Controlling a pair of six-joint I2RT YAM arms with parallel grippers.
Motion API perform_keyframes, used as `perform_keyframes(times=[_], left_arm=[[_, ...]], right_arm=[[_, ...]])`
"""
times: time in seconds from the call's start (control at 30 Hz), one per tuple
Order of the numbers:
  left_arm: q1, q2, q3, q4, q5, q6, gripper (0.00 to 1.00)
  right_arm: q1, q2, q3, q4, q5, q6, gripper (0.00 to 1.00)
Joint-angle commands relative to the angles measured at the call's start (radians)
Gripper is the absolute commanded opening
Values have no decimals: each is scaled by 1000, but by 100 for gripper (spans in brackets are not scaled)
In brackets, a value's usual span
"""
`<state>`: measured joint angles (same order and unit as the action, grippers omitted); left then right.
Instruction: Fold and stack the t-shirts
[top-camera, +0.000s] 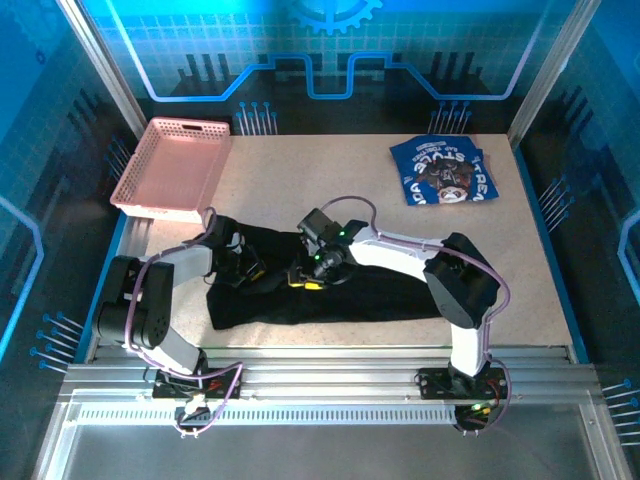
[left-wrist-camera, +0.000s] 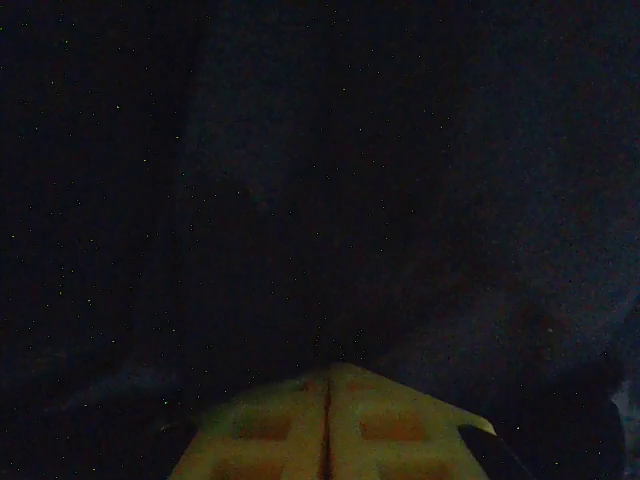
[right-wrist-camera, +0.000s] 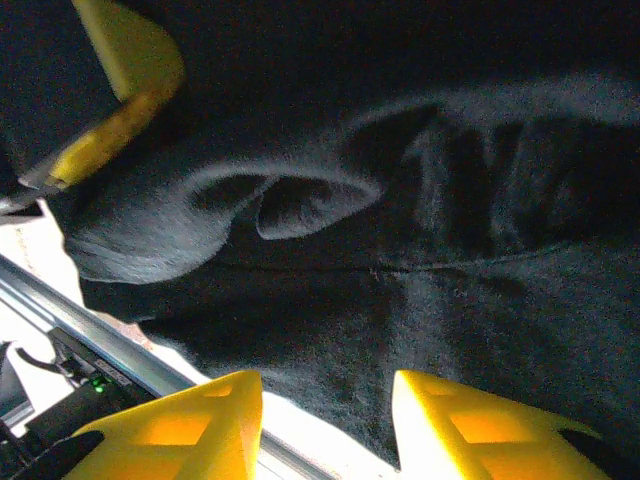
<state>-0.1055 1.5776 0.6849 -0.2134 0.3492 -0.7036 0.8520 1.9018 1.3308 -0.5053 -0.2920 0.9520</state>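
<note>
The black t-shirt (top-camera: 330, 295) lies spread and rumpled across the front middle of the table. My left gripper (top-camera: 247, 266) is at its upper left part. In the left wrist view its yellow fingers (left-wrist-camera: 380, 420) are pressed together with dark cloth all around the tips. My right gripper (top-camera: 315, 272) hovers over the shirt's middle. It stands open (right-wrist-camera: 325, 400) with nothing between its fingers. One left finger (right-wrist-camera: 125, 70) shows past a raised fold. The blue t-shirt (top-camera: 443, 170), printed side up, lies folded at the back right.
A pink lattice basket (top-camera: 172, 168) sits at the back left corner. The metal rail (top-camera: 320, 360) runs along the front table edge. Bare tabletop (top-camera: 320, 180) lies between basket and blue shirt.
</note>
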Motion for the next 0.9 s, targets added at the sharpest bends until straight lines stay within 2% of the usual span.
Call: perform_keyframes(times=[0.0, 0.23, 0.57, 0.73, 0.87], left_arm=[[6, 58, -54, -69, -50, 21, 10], [6, 51, -70, -58, -44, 13, 10], [6, 50, -81, -40, -38, 6, 9], [6, 55, -76, -38, -38, 6, 10], [6, 58, -73, -37, -36, 6, 9]], right_arm=[[14, 40, -1, 28, -10, 44, 42], [14, 146, 134, -11, -11, 12, 43], [8, 243, 221, -42, 6, 16, 42], [-1, 273, 252, -69, 21, 25, 35], [-10, 277, 263, -106, 36, 22, 20]])
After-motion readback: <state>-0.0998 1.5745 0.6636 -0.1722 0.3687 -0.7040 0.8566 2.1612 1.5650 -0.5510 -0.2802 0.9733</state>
